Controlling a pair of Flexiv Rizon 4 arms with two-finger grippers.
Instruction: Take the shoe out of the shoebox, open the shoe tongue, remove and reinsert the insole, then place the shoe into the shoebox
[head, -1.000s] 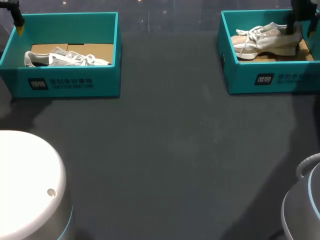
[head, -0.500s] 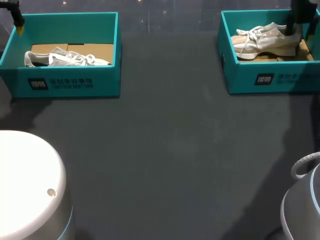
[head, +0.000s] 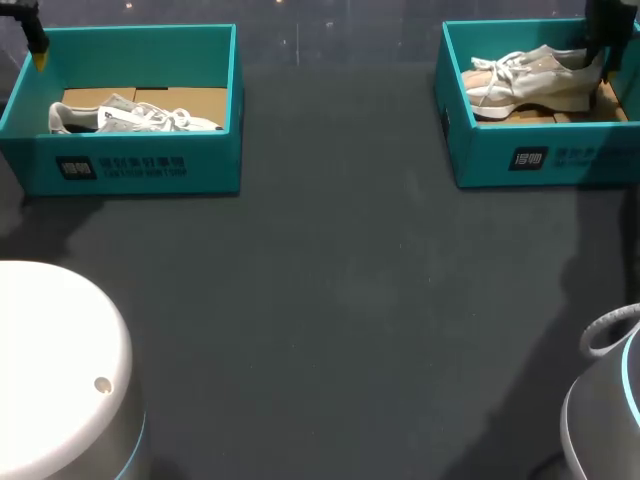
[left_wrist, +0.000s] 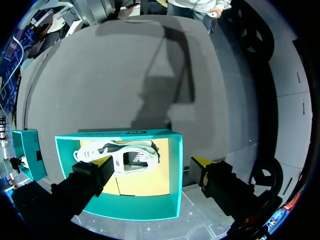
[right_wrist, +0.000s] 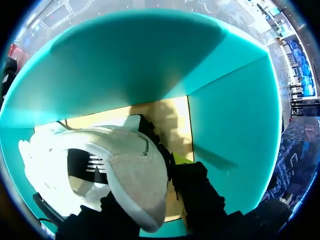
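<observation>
A beige shoe (head: 530, 82) stands upright in the right teal shoebox (head: 540, 155), toe to the left. My right gripper (head: 598, 45) comes down at its heel. In the right wrist view the heel of the beige shoe (right_wrist: 125, 165) sits between the dark fingers (right_wrist: 197, 192), which press it from both sides inside the right shoebox (right_wrist: 230, 125). A grey-and-white shoe (head: 130, 117) lies in the left teal shoebox (head: 140, 170). My left gripper (head: 30, 30) hangs open above that box's far left corner; in the left wrist view the left gripper (left_wrist: 150, 162) hovers high over the grey-and-white shoe (left_wrist: 125, 156) and the left shoebox (left_wrist: 170, 175).
The dark table mat (head: 340, 280) stretches between and in front of the two boxes. My left arm's white base (head: 50, 370) fills the near left corner, and my right arm's grey base (head: 610, 400) the near right.
My right gripper's fingers have closed in on the beige shoe's heel, and the heel has shifted slightly. The left arm has not moved.
</observation>
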